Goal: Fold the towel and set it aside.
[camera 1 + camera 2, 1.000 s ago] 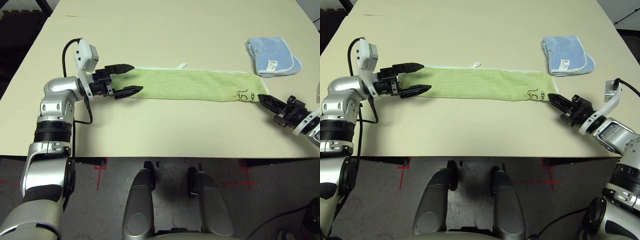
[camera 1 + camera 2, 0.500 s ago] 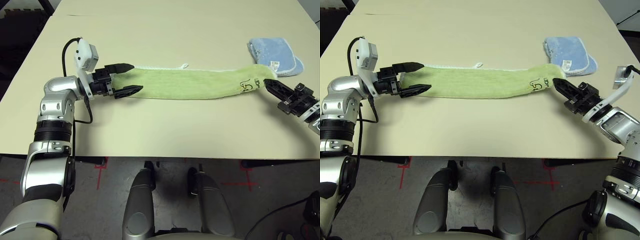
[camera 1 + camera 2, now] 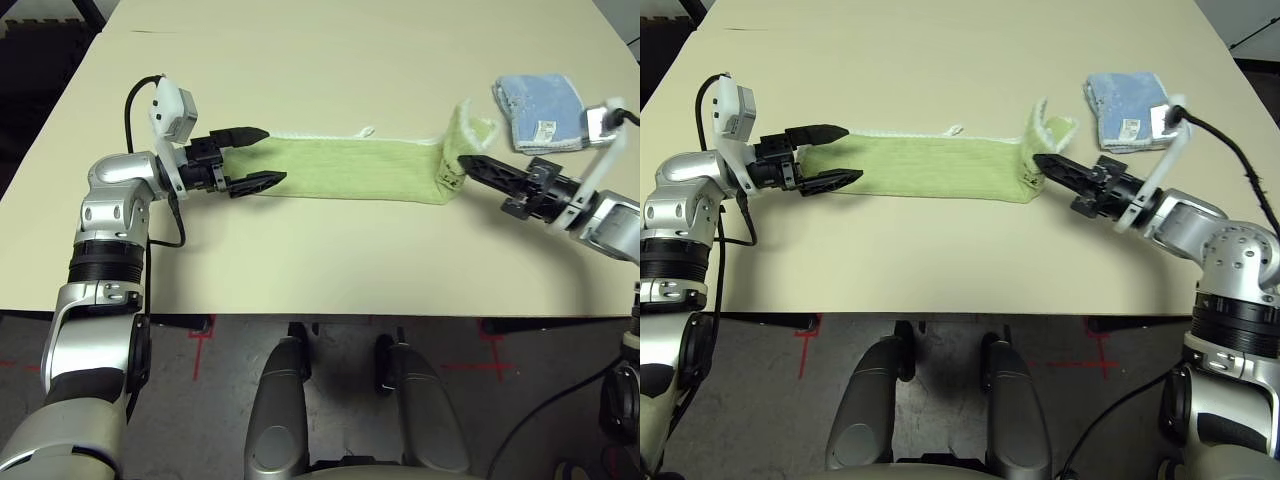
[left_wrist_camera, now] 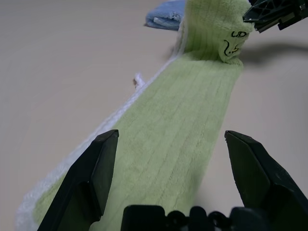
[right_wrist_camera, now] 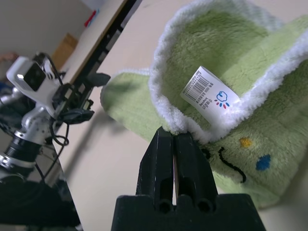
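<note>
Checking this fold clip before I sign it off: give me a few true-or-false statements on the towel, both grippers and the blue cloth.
1. The right gripper is shut on the towel. True.
2. The left gripper is clamped on the towel's other end. False: it is open, straddling that end.
3. The towel's right end is lifted off the table. True.
4. The blue cloth lies under the towel. False: it lies apart, beyond the right arm.
5. The towel's white tag is visible. True.
</note>
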Tool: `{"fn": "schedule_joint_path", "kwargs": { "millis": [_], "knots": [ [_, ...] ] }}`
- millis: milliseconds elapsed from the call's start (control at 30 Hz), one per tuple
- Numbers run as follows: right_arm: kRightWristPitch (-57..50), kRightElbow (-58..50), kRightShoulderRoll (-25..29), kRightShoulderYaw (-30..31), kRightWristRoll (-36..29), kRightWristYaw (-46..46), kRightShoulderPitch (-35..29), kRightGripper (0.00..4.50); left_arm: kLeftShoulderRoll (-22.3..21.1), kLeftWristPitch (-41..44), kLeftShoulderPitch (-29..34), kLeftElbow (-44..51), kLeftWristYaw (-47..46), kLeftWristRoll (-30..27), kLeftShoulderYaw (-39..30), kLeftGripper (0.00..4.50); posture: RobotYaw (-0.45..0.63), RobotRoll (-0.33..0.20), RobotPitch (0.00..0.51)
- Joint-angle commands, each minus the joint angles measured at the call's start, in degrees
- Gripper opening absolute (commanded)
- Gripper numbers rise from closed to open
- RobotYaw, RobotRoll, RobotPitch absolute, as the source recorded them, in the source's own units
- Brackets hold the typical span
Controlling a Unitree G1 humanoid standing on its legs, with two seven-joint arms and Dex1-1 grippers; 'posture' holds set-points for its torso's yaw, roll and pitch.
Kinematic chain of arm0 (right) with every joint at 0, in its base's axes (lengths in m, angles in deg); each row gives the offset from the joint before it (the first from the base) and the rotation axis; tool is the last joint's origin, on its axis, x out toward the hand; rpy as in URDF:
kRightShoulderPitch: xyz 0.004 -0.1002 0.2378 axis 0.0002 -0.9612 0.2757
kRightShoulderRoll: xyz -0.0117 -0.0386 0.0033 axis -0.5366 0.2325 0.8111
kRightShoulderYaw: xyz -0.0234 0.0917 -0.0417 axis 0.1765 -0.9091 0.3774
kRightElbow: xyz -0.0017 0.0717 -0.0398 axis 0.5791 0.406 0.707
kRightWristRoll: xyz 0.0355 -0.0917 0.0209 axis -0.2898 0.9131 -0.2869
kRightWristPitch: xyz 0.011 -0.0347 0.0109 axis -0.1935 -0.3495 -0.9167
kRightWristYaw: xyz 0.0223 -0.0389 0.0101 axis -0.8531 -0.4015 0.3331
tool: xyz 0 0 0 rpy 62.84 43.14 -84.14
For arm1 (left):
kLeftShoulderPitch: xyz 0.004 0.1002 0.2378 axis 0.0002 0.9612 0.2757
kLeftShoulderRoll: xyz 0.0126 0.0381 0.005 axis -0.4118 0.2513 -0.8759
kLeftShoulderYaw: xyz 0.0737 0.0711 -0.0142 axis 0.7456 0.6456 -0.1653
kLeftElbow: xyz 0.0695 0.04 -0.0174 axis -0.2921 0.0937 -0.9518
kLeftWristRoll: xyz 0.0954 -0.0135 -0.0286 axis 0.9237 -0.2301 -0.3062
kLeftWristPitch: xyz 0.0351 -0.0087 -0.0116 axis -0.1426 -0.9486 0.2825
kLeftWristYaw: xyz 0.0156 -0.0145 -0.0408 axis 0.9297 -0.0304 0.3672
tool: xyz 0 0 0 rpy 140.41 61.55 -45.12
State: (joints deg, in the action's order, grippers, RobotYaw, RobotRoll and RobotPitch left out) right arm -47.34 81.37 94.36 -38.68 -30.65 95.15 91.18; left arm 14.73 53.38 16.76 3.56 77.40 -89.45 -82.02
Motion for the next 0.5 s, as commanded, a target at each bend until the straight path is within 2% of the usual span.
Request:
{"fn": "schedule_joint_path", "kwargs": {
  "millis": [33, 200, 500],
  "knots": [
    [0.7, -1.2, -0.5, 3.7, 2.5, 0.4, 1.7, 0.05, 0.2, 0.6, 0.5, 0.6, 0.1, -0.1, 0.5, 4.5, -0.01, 0.0, 0.303],
    [0.5, -1.0, 0.2, 8.9, 6.0, 2.0, 4.2, 0.05, 0.0, 1.1, 1.2, 1.4, 0.0, -0.3, 0.4, 4.5, 0.0, 0.0, 0.303],
    [-1.1, -0.4, -2.5, 12.3, 8.7, 1.1, 7.1, 0.05, 0.1, 1.5, 1.4, 1.9, -0.4, -0.4, 0.3, 4.5, 0.01, 0.0, 0.303]
  ]
}}
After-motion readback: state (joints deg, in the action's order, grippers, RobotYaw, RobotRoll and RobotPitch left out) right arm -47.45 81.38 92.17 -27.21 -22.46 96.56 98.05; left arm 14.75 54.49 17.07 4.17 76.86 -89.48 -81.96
